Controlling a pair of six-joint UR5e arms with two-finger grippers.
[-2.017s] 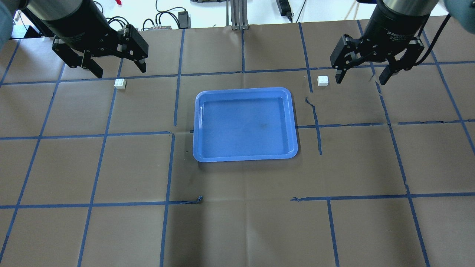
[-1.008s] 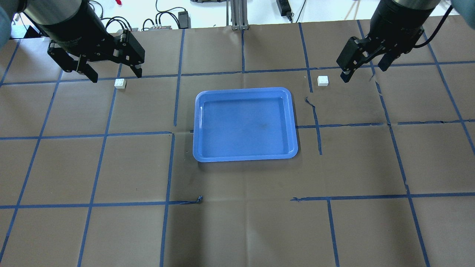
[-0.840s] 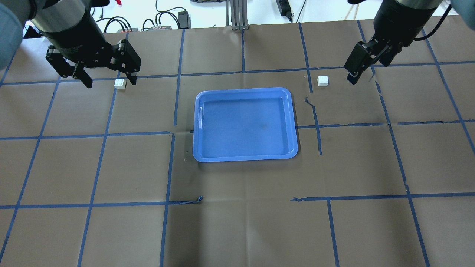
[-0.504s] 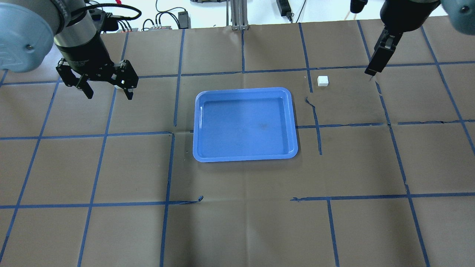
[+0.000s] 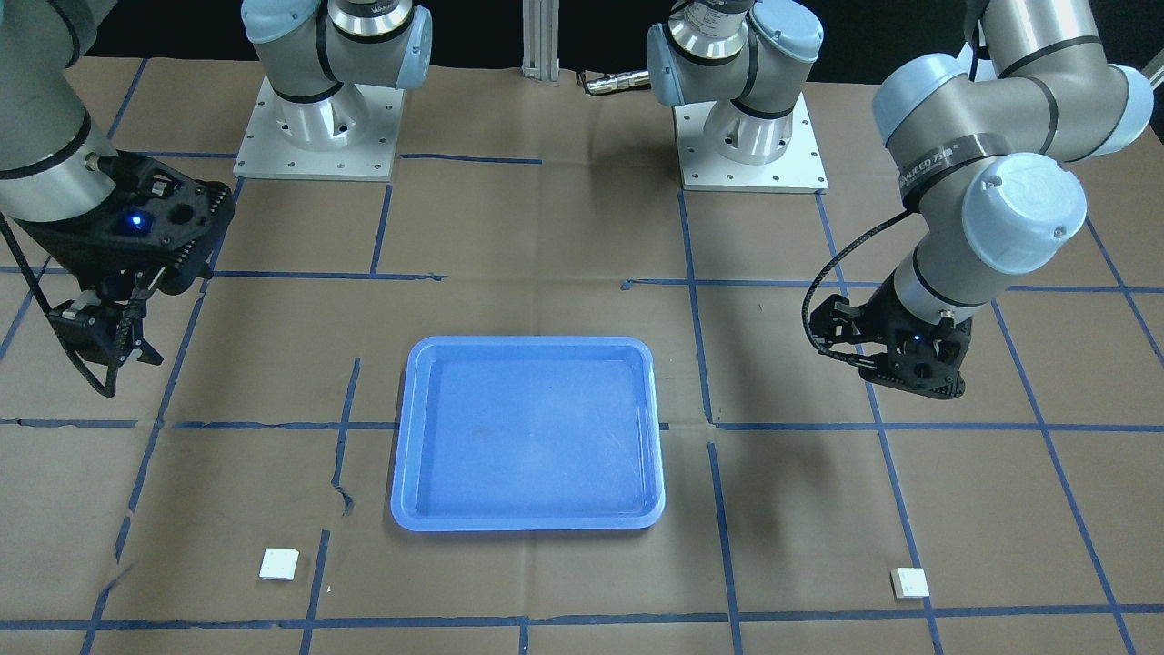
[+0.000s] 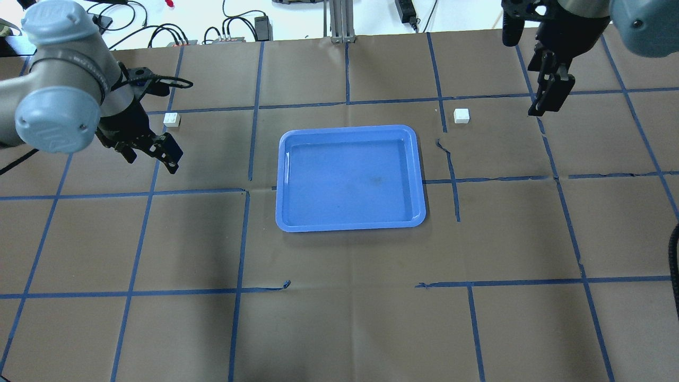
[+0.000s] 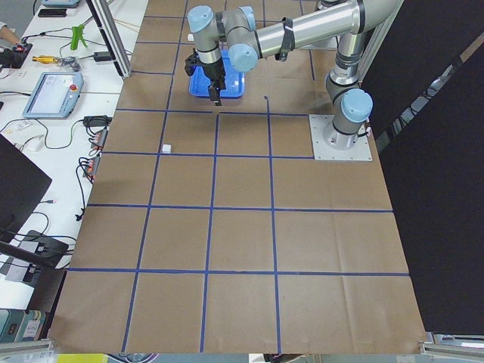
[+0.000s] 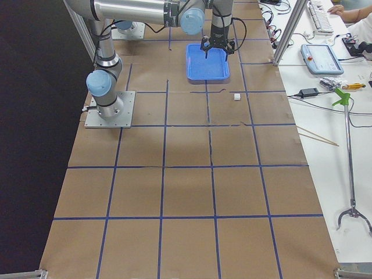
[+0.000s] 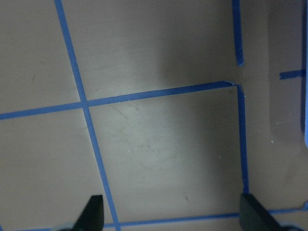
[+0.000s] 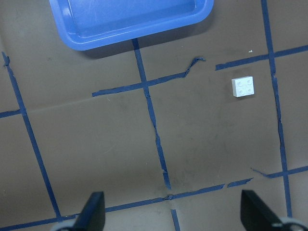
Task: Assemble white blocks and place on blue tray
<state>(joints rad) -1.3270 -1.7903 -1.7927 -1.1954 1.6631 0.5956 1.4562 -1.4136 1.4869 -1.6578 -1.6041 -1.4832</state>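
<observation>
Two white blocks lie on the brown paper, apart from each other. One (image 6: 171, 119) is far left of the blue tray (image 6: 350, 132), the other (image 6: 462, 115) just right of it. My left gripper (image 6: 151, 153) is open and empty, on the near side of the left block; its wrist view (image 9: 173, 216) shows only paper and tape. My right gripper (image 6: 549, 95) is open and empty, to the right of the right block, which shows in its wrist view (image 10: 242, 87) ahead of the fingertips (image 10: 94, 209). The tray holds nothing.
Blue tape lines grid the paper, some torn (image 6: 448, 151). Both arm bases (image 5: 318, 118) stand behind the tray in the front-facing view. Cables and boxes (image 6: 233, 34) lie beyond the table's far edge.
My left gripper has moved from over the left block toward the near side, leaving the block on the paper. My right gripper has turned edge-on and stays right of its block.
</observation>
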